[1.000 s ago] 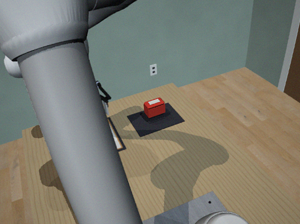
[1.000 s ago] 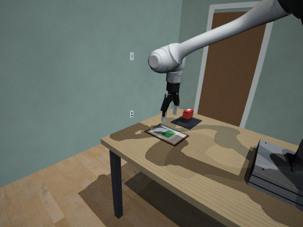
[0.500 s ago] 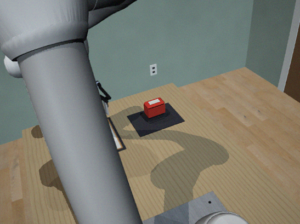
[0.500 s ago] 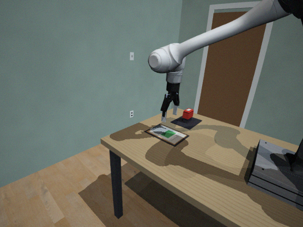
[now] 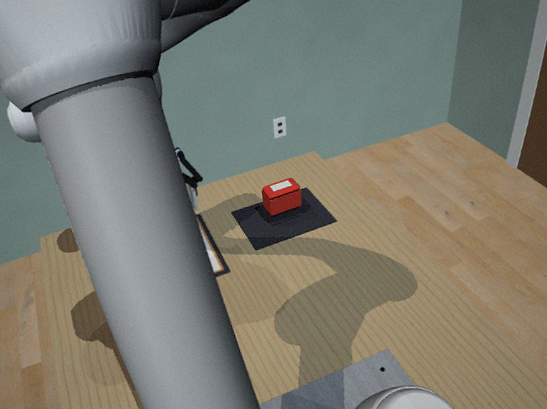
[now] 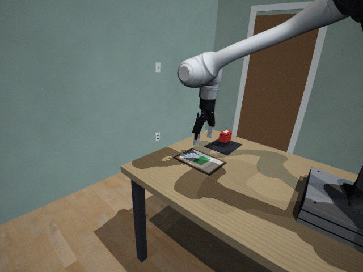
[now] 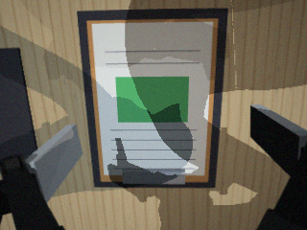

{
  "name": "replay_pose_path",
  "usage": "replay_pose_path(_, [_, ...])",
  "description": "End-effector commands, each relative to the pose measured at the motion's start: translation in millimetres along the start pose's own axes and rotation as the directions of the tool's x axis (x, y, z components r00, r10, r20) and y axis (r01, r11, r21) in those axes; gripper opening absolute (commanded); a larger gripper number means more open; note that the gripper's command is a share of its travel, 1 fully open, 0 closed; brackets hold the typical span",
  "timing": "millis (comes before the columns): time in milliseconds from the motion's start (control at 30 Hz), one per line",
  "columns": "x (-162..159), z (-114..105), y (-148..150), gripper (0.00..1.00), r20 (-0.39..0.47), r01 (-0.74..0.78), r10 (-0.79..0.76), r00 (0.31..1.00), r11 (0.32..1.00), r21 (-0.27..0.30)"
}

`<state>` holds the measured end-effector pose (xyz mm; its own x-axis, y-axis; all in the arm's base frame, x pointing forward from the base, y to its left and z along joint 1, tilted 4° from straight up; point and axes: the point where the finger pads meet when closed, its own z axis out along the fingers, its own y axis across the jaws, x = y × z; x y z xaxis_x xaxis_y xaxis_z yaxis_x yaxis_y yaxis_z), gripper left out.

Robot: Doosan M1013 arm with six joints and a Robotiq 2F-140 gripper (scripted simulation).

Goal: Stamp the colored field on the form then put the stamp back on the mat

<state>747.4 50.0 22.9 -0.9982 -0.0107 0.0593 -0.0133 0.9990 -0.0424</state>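
Plainly, from the top view, nothing of the task is done: the red stamp (image 5: 282, 196) stands upright on its dark mat (image 5: 284, 219), untouched. My own forearm (image 5: 133, 251) blocks most of this view; only a sliver of the form (image 5: 213, 252) and a bit of my gripper (image 5: 189, 177) peek out beside it, so the green field is hidden here.

From the exterior view, my gripper (image 6: 202, 139) hangs above the table (image 6: 234, 202), over the far end of the form (image 6: 200, 161) and apart from the stamp (image 6: 225, 136), which sits just beyond on the mat (image 6: 224, 147). My fingers are spread as wide as they go and hold nothing. Shadow covers part of the green field (image 6: 203, 160).

At the wrist, I look straight down on the form (image 7: 153, 101), its green field (image 7: 153, 99) between my two fingertips. The mat shows at the left edge here, but not the stamp. Picking up, pressing and returning all remain, I judge.
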Motion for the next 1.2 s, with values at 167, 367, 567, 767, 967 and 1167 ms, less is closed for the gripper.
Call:
replay_pose_path(167, [0,-3,-1,1.00,-0.002,-0.091,0.091,0.996,0.996,-0.002])
replay_pose_path(367, [0,-25,-1,1.00,-0.002,-0.493,0.493,0.870,0.870,-0.001])
replay_pose_path(567, [-1,-57,-1,1.00,-0.009,-0.788,0.788,0.616,0.615,-0.008])
replay_pose_path(767, [0,-74,-1,1.00,-0.013,-0.952,0.952,0.305,0.305,-0.008])
replay_pose_path(967, [1,-84,-1,1.00,-0.002,-0.998,0.998,-0.067,-0.067,0.002])
replay_pose_path(1167, [1,-84,-1,0.54,-0.002,-0.997,0.997,-0.071,-0.071,0.002])
